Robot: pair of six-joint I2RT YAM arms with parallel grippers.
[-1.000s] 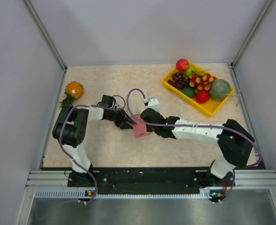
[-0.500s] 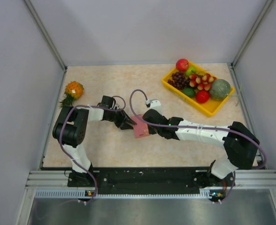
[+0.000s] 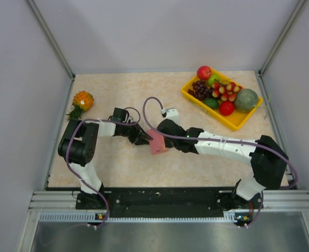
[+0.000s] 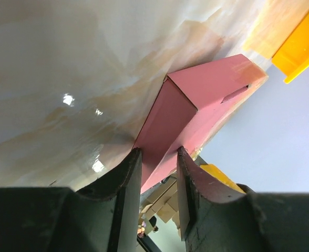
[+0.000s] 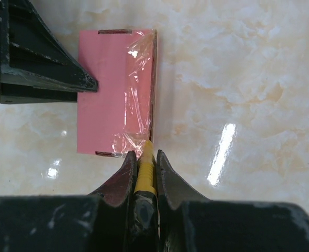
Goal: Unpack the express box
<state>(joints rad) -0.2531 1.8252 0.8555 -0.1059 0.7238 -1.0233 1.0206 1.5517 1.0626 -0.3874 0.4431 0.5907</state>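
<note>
The right fingers [image 5: 124,176] hide most of the yellow tool [image 5: 145,168]; the express box [image 3: 157,143] is partly covered from above.

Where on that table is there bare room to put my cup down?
The back middle of the table, between the pineapple and the yellow fruit tray, is bare. So is the strip between the pink box and the near edge. The centre is crowded: the left gripper and right gripper meet at the box.

Top external: high above the near edge, looking down on the whole beige marbled table [image 3: 112,163].
Left wrist: low, close, facing right along a small flat pink cardboard box [image 4: 196,105].
Right wrist: close, straight down.
Shared: that box.
</note>
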